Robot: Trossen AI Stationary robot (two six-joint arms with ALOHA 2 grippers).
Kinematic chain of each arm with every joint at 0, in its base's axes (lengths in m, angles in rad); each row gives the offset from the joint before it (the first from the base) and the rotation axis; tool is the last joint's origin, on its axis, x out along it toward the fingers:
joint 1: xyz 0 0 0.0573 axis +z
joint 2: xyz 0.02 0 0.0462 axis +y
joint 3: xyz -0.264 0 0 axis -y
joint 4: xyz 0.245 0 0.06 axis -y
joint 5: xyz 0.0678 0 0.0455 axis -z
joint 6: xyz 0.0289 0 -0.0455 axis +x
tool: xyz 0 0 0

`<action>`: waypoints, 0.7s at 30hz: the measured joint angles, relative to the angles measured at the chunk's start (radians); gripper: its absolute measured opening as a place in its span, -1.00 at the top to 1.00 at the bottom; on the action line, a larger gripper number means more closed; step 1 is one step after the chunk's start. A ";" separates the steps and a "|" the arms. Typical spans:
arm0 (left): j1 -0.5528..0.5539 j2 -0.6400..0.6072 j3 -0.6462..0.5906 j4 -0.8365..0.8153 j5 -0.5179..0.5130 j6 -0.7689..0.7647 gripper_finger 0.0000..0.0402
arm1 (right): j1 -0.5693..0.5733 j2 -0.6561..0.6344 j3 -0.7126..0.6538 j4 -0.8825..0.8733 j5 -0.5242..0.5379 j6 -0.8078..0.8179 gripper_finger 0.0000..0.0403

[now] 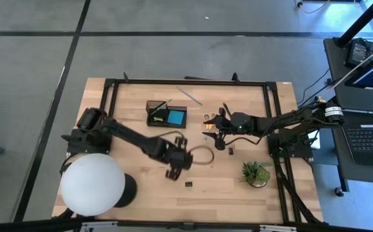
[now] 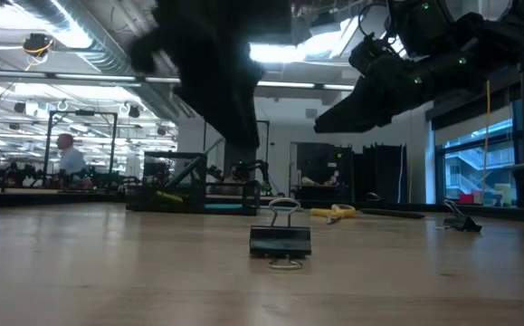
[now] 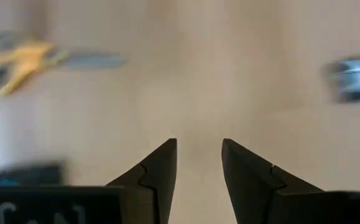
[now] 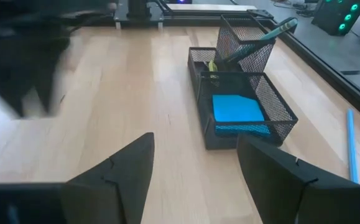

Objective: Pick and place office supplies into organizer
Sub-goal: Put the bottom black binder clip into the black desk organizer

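The black mesh organizer stands at the table's far middle. It holds a blue note pad, and a pen stands in its tall cup. Yellow-handled scissors lie flat right of it, partly under my right gripper, which hovers open and empty. My left gripper hangs above the bare table middle, pointing steeply down, open with nothing between its fingers. A black binder clip sits on the table near the front, and another lies right of my left gripper.
A thin pen lies near the far edge. A white globe lamp fills the near left corner. A small potted plant stands at the near right. A black metal frame borders the table.
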 joint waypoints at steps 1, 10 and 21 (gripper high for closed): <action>-0.021 0.000 0.000 0.022 0.018 0.010 0.39 | 0.000 0.000 0.000 -0.006 0.000 -0.001 -0.15; -0.147 0.002 0.000 0.244 0.067 -0.083 0.39 | 0.000 0.000 0.000 -0.015 0.000 -0.001 -0.15; -0.213 0.109 0.000 0.369 -0.005 -0.048 0.39 | 0.000 0.000 0.000 -0.016 0.000 -0.001 -0.15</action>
